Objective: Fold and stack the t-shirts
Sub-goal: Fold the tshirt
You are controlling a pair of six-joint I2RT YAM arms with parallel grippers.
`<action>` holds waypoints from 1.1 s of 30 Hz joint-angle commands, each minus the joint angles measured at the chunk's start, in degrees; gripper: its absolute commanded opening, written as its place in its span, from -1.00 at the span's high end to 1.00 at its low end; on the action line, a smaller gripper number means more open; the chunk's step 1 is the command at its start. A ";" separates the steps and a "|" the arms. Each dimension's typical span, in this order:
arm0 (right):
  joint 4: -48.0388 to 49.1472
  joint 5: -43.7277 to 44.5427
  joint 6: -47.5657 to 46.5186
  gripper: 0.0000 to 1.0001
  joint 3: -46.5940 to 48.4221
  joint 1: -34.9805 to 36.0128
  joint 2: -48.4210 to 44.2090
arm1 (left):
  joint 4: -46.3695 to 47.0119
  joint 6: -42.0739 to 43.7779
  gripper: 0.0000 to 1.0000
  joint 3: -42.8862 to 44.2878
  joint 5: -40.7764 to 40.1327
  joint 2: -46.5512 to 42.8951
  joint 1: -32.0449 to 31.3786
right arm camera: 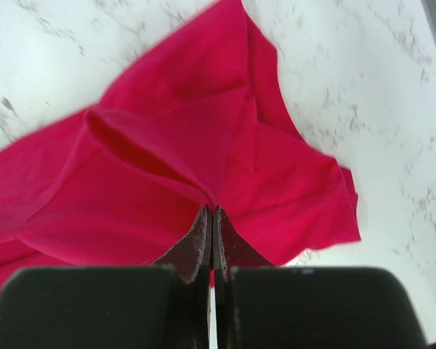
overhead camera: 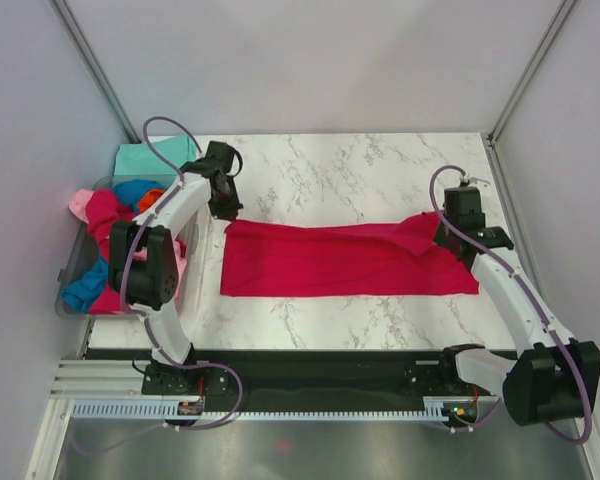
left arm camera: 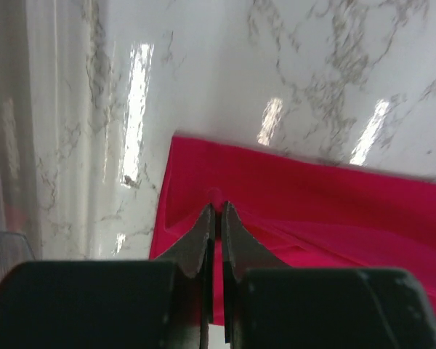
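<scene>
Crimson t-shirt (overhead camera: 340, 262) lying as a long band on the marble surface (overhead camera: 330, 180) beside the clear bin (overhead camera: 70, 268), left tool (left arm camera: 216, 209) clamped on its bin-side end, right tool (right arm camera: 212, 211) clamped on its far end, presumably tensioning it for folding.

Crimson t-shirt (overhead camera: 340, 262): plain deep red, one solid colour edge to edge.
Desk (overhead camera: 350, 175): white marble pattern, thin grey veins.
Bin (overhead camera: 68, 272): clear plastic.
Mint t-shirt (overhead camera: 140, 158): plain pale teal.
Pink t-shirt (overhead camera: 80, 203): plain soft pink.
Blue t-shirt (overhead camera: 83, 290): plain bright blue.
Orange t-shirt (overhead camera: 148, 201): a sliver of vivid orange.
My left end effector (left arm camera: 216, 211): black fingers against the red.
My right end effector (right arm camera: 212, 211): black as well.
My left arm (overhead camera: 180, 205) and right arm (overhead camera: 515, 295): white shells, black joints.
Cables (overhead camera: 160, 125): dull purple.
</scene>
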 commanded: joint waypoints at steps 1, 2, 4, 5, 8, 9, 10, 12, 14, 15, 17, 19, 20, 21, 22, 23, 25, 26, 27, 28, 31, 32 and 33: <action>-1.77 2.07 5.79 1.00 -4.99 0.05 -5.66 | -0.18 -2.36 0.95 -6.39 -3.18 -4.82 -0.80; -2.12 1.63 7.37 1.00 -6.48 0.05 -6.90 | 0.17 -2.54 0.95 -7.98 -3.28 -6.83 -0.80; -2.56 1.19 14.92 1.00 -11.67 -0.04 -9.97 | 1.22 -3.15 0.80 -12.46 -3.80 -8.60 -0.89; -2.30 0.23 17.99 0.99 -13.77 -0.13 -13.47 | 1.49 -3.33 0.68 -13.78 -3.98 -10.00 -0.89; 0.07 -6.01 26.70 -0.02 -22.03 -0.31 -19.80 | 1.93 -3.60 0.07 -16.87 -5.38 -11.51 -0.89; 0.08 -7.41 28.98 -0.42 -25.10 -0.57 -21.22 | 1.76 -3.60 -0.04 -17.04 -5.56 -12.03 -0.89; 0.08 -7.95 33.01 -0.50 -26.35 -0.66 -24.28 | 1.84 -3.51 -0.06 -17.05 -5.39 -12.39 -0.89; 0.26 -7.78 35.41 -0.56 -27.86 -0.83 -27.46 | 1.76 -3.25 -0.08 -16.61 -5.03 -13.61 -0.89; -0.62 -6.21 36.04 -0.57 -26.20 -0.83 -31.60 | 1.67 -2.72 -0.09 -16.43 -5.03 -14.84 -0.89; -0.62 -5.68 35.60 -0.56 -25.49 -0.83 -32.65 | 1.67 -2.37 -0.09 -16.43 -5.12 -16.16 -1.06; 1.91 -6.54 33.23 -0.54 -23.56 -0.83 -34.15 | 1.84 -2.02 -0.09 -16.17 -5.03 -17.04 -1.76; 3.93 -10.12 31.47 -0.47 -22.41 -0.83 -32.85 | 1.93 -1.84 -0.09 -15.99 -5.12 -17.05 -2.73; 6.56 -11.28 30.94 -0.47 -22.32 -0.83 -31.79 | 2.54 -1.84 -0.09 -15.82 -5.12 -16.70 -4.30; 7.80 -12.60 30.85 -0.47 -22.41 -0.92 -30.30 | 2.72 -1.84 -0.09 -15.73 -5.56 -16.17 -5.27; 10.07 -14.70 30.76 -0.47 -22.67 -0.83 -26.20 | 2.90 -2.10 -0.09 -15.64 -5.65 -14.43 -6.15; 10.97 -15.59 30.59 -0.47 -22.93 -0.83 -23.55 | 3.07 -2.28 -0.09 -15.29 -5.65 -13.37 -7.73; 13.77 -16.39 29.54 -0.45 -23.02 -0.83 -15.40 | 3.51 -2.81 -0.09 -14.76 -5.65 -9.60 -9.23; 14.75 -16.13 29.01 -0.46 -22.76 -0.75 -12.91 | 3.60 -2.98 -0.09 -14.33 -5.82 -8.53 -10.54; 15.54 -15.61 28.22 -0.46 -22.58 -0.74 -10.62 | 3.77 -3.33 -0.09 -14.15 -6.44 -7.22 -10.99; 17.72 -14.99 28.13 -0.47 -22.41 -0.74 -6.34 | 3.95 -3.60 -0.09 -14.06 -6.44 -6.25 -11.43; 19.58 -12.97 26.90 -0.50 -19.60 -0.92 3.15 | 4.22 -4.13 -0.08 -14.14 -6.09 -2.99 -11.44; 19.94 -12.70 26.46 -0.49 -17.25 -1.09 5.98 | 4.22 -4.21 -0.07 -14.41 -5.92 -2.38 -11.44; 20.29 -12.27 26.02 -0.50 -15.74 -1.27 8.71 | 4.30 -4.39 -0.07 -14.76 -5.91 -2.37 -11.52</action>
